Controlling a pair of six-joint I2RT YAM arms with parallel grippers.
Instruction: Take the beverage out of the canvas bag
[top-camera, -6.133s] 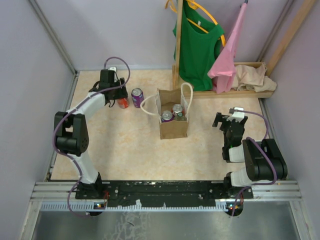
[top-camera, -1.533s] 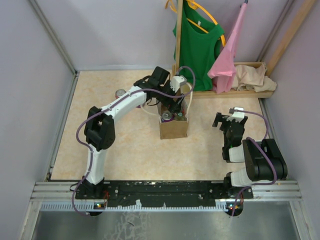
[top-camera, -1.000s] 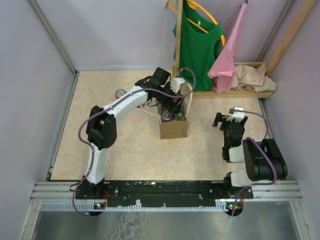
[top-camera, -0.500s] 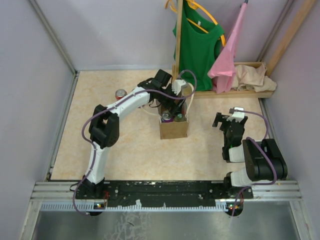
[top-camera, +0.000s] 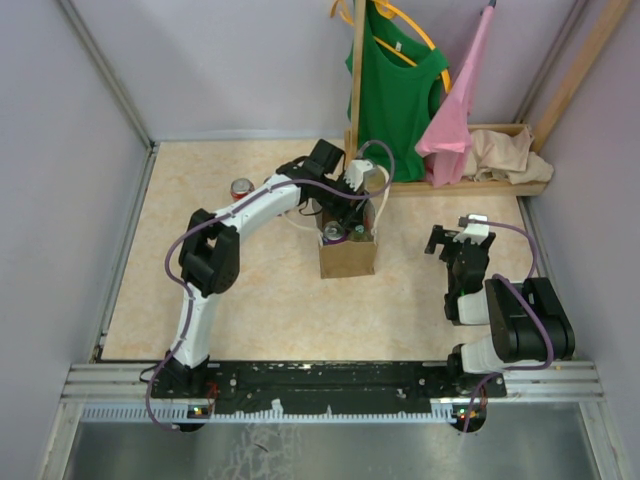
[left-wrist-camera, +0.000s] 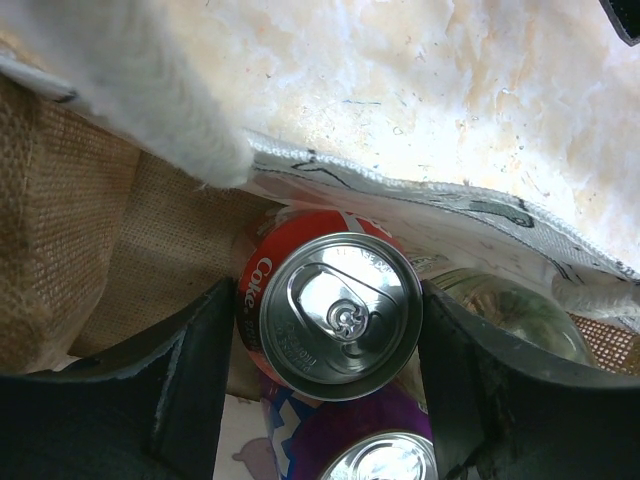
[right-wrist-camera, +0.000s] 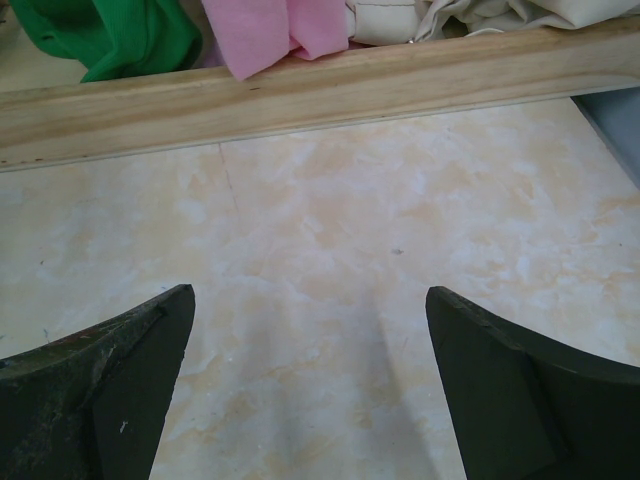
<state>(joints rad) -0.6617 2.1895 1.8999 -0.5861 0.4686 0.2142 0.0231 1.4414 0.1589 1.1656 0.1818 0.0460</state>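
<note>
Red can (left-wrist-camera: 340, 315), purple can (left-wrist-camera: 322, 440), tan-brown canvas bag (top-camera: 347, 260).

A robot lab's test cell: plain lilac walls (top-camera: 230, 60) box in a marbled bench (top-camera: 250, 300), two arms (top-camera: 200, 270) bolted to a metal rail (top-camera: 330, 380) at its near edge, a wooden clothes rack (top-camera: 357, 90) staged far right.

Top camera looks down from above the near edge; left wrist sits close inside the shared bag (left-wrist-camera: 80, 230); right wrist sits low, facing the clothes rack.

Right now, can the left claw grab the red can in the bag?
Probably yes. The left gripper sits with fingers snug on both sides of the red can in the canvas bag; nothing covers its top.
</note>
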